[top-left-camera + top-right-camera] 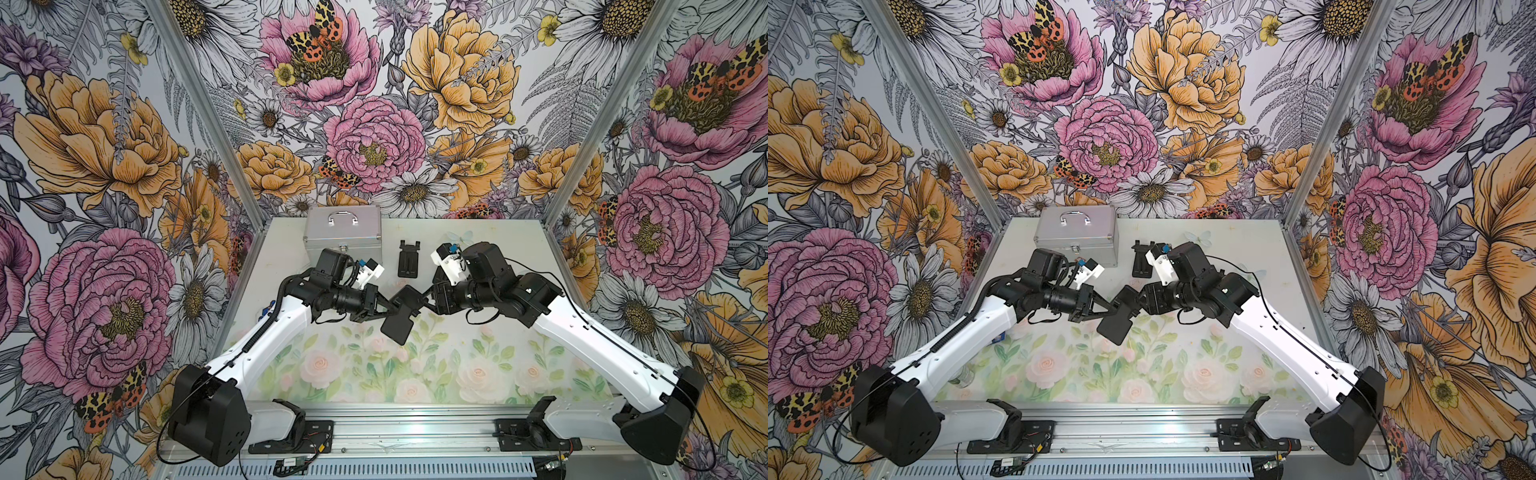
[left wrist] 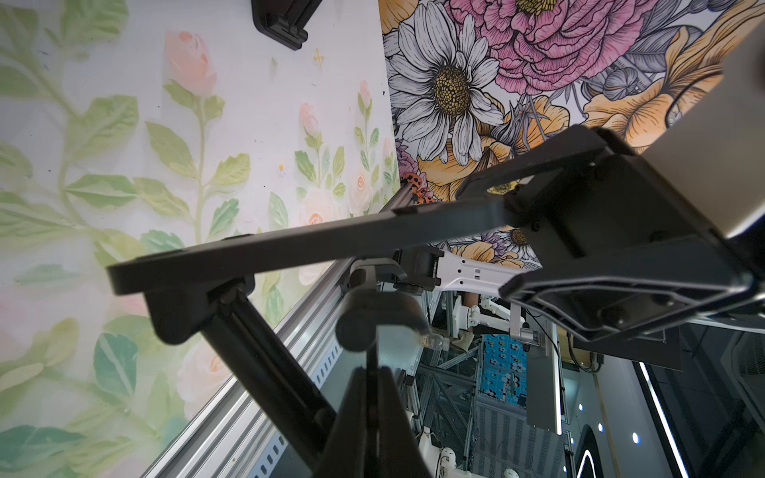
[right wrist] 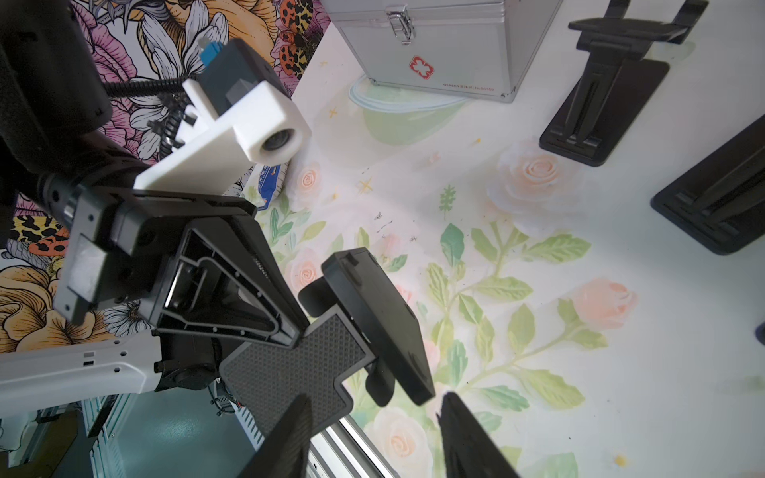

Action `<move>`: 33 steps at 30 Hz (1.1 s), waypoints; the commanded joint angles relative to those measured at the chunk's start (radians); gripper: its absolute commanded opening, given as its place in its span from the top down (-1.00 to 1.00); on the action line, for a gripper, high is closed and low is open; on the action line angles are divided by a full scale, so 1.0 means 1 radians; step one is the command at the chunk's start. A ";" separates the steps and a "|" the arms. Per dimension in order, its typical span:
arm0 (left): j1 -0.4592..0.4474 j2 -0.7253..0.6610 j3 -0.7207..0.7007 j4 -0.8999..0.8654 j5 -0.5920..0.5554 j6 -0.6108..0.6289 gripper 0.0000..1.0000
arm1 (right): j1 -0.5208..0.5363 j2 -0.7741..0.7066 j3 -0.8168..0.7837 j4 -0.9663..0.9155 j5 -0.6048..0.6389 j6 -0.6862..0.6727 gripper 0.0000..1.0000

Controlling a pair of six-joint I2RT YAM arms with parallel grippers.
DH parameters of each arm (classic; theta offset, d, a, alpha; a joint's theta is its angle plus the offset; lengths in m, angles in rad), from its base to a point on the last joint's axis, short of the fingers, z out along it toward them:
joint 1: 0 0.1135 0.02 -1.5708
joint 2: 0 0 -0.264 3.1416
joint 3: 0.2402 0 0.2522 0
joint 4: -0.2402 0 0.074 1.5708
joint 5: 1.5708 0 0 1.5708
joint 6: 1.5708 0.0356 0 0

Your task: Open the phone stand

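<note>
The phone stand (image 1: 398, 322) is held up off the table (image 1: 478, 266), just in front of the metal case (image 1: 343, 232), between the two arms. And it is partly opened: in the right wrist view the ribbed plate (image 3: 289, 364) and the smooth base plate (image 3: 376, 314) are seen spread at an angle at their hinge, not yet fully apart. So the job is judged roughly midway; more spreading is wanted, and the stand is probably to be set down after that.

The left pincer (image 3: 296, 331) is clamped tight on an edge of the ribbed plate, and the stand appears to be carried by it alone. The right pincer (image 3: 376, 399) is seen about half open, its fingers (image 3: 467, 438) set astride the hinge end; a gap is visible beside one finger, so no firm grip is claimed. A second stand (image 1: 409, 259) is seen lying just beside the case, untouched.
</note>
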 commanded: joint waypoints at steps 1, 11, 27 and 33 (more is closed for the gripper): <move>0.008 -0.001 0.016 0.043 0.055 0.017 1.00 | 0.015 0.016 -0.006 -0.001 -0.001 -0.004 -0.07; 0.010 -0.030 0.014 0.043 0.079 0.003 1.00 | 0.024 0.073 0.047 0.003 0.034 -0.017 0.15; -0.018 -0.042 0.005 0.047 0.153 0.010 1.00 | 0.025 0.090 0.056 0.052 0.035 0.011 0.86; -0.034 -0.044 0.022 0.048 0.169 0.025 1.00 | 0.018 0.105 0.050 0.080 0.022 0.043 1.00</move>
